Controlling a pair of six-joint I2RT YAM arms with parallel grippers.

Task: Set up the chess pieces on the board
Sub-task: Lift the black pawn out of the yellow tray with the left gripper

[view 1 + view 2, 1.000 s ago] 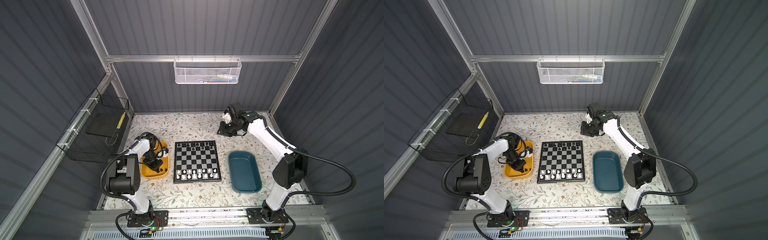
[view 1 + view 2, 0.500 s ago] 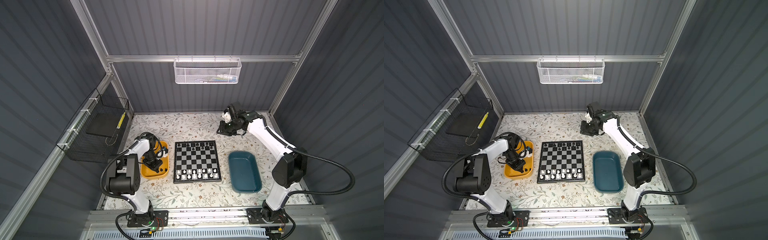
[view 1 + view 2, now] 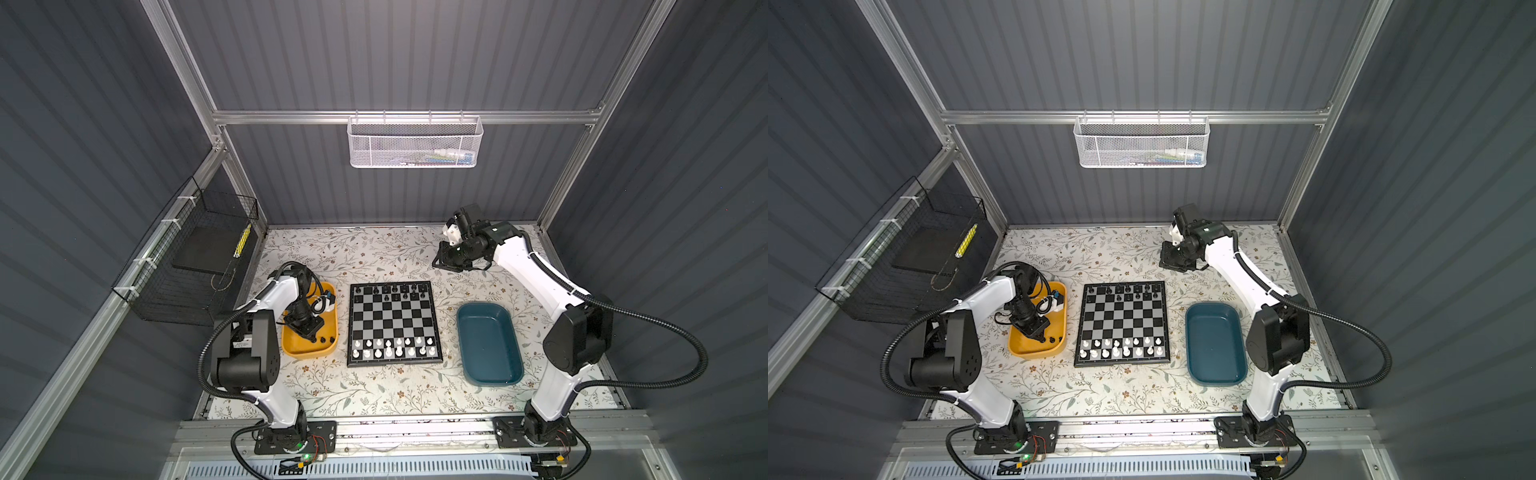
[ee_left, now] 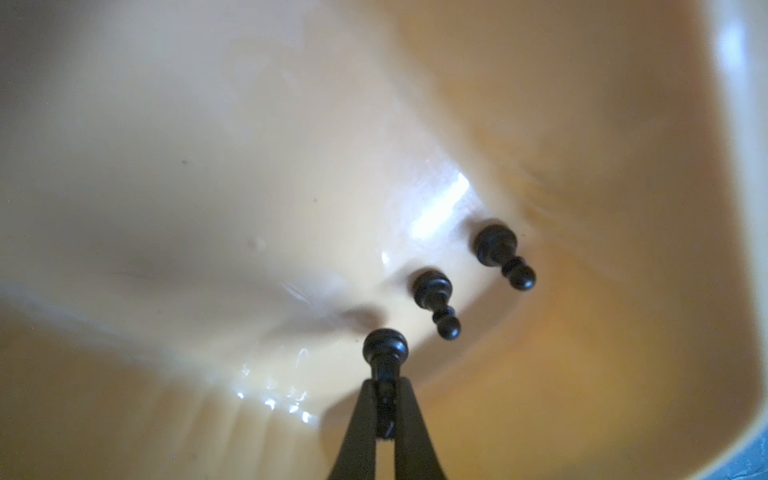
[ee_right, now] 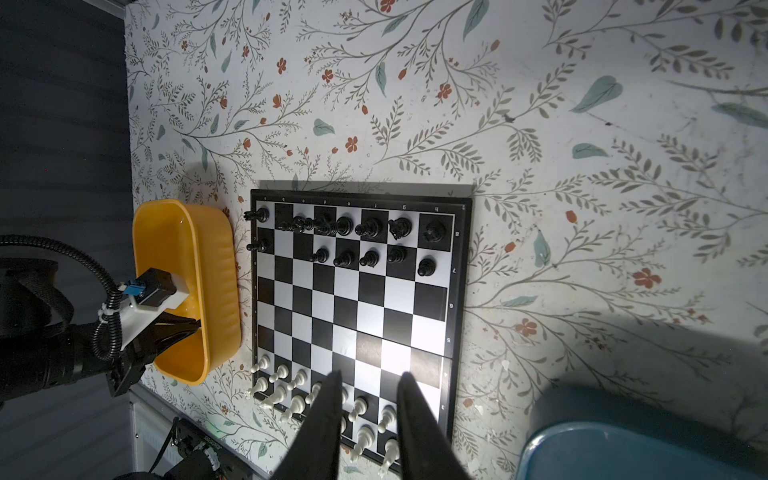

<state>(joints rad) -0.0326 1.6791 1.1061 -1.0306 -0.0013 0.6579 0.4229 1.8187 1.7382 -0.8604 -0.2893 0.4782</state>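
Two ranks of white chess pieces (image 3: 388, 343) stand on the near edge of the board (image 3: 392, 328), which lies flat at mid-counter (image 3: 374, 395). That side appears complete or nearly so; the pieces are too small for an exact count. The four middle ranks are bare.

Beside the board, on the left arm's side, the yellow tray (image 3: 307, 351) holds three black pawns. The left tool (image 4: 385, 388) is inside this tray with its jaws closed on the head of one black pawn (image 4: 385, 349), the round base pointing away from the wrist camera. Whether the base has left the tray floor cannot be told. The two loose pawns (image 4: 436, 299) stand upright just beyond it.

On the opposite side of the board, the teal tray (image 3: 490, 374) shows no pieces.

At the far edge, the black chess pieces (image 5: 343, 259) fill all but one square of the back rank, although several lean together. The pawn rank in front of it has gaps. Judged progress: late stage, with only the tray pawns left to seat.

Beyond the far edge, the right tool (image 5: 370, 376) hangs above the counter with its jaws a narrow gap apart, holding and touching nothing.
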